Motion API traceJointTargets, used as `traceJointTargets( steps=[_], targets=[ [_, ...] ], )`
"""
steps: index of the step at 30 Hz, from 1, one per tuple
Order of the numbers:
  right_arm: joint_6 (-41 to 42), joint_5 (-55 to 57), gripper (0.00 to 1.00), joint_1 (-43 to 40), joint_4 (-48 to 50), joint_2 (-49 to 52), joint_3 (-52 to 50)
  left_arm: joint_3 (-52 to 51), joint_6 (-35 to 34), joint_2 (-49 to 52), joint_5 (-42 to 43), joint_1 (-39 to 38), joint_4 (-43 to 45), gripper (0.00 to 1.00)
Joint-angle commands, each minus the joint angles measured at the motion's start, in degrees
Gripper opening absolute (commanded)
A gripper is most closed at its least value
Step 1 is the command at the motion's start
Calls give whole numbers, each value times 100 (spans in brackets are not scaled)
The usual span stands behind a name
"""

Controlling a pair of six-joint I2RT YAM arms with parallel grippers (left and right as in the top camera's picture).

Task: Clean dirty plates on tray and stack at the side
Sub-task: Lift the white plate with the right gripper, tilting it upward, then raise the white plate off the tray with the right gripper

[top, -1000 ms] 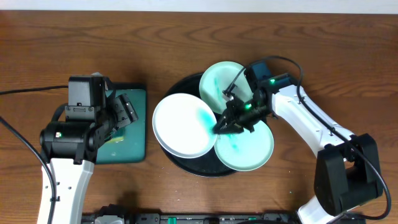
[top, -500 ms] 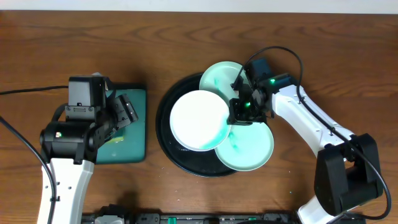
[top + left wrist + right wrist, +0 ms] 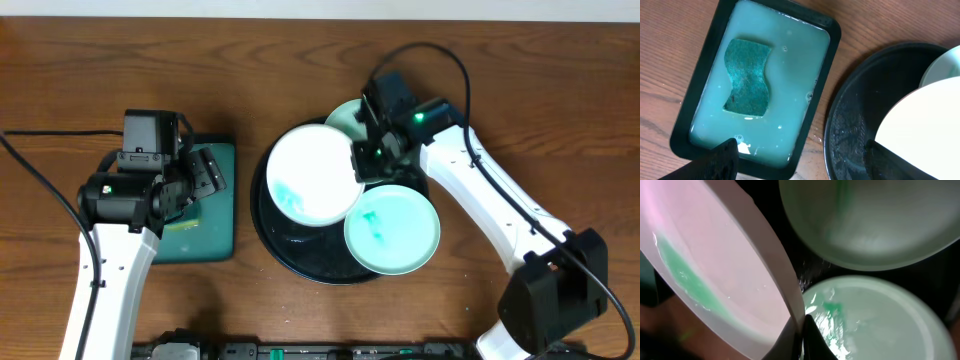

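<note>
Right gripper (image 3: 362, 160) clamped on right rim of white plate (image 3: 315, 175), plate tilted above round black tray (image 3: 290, 250) mid-table; left gripper (image 3: 205, 175) spread wide, empty, directly over sponge (image 3: 747, 77) lying lengthwise in rectangular tray (image 3: 827, 90) toward left edge; left arm nearer sponge

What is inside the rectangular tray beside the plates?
A green sponge lying in pale cloudy liquid. The bottom of the rectangular tray is hidden beneath them.

Robot lab bench: wood-grain table (image 3: 300, 40), left arm (image 3: 110, 280) and right arm (image 3: 480, 190) flanking the round black tray (image 3: 300, 262), equipment rail (image 3: 300, 351) below it.
</note>
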Motion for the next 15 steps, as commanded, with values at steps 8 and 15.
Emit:
traceJointTargets(
  steps=[8, 15],
  targets=[
    [-551, 3136, 2, 726, -302, -105, 592, 20, -55, 2, -42, -13, -17, 80],
    [-870, 4907, 2, 1499, -328, -105, 592, 20, -59, 2, -39, -13, -17, 80]
  ],
)
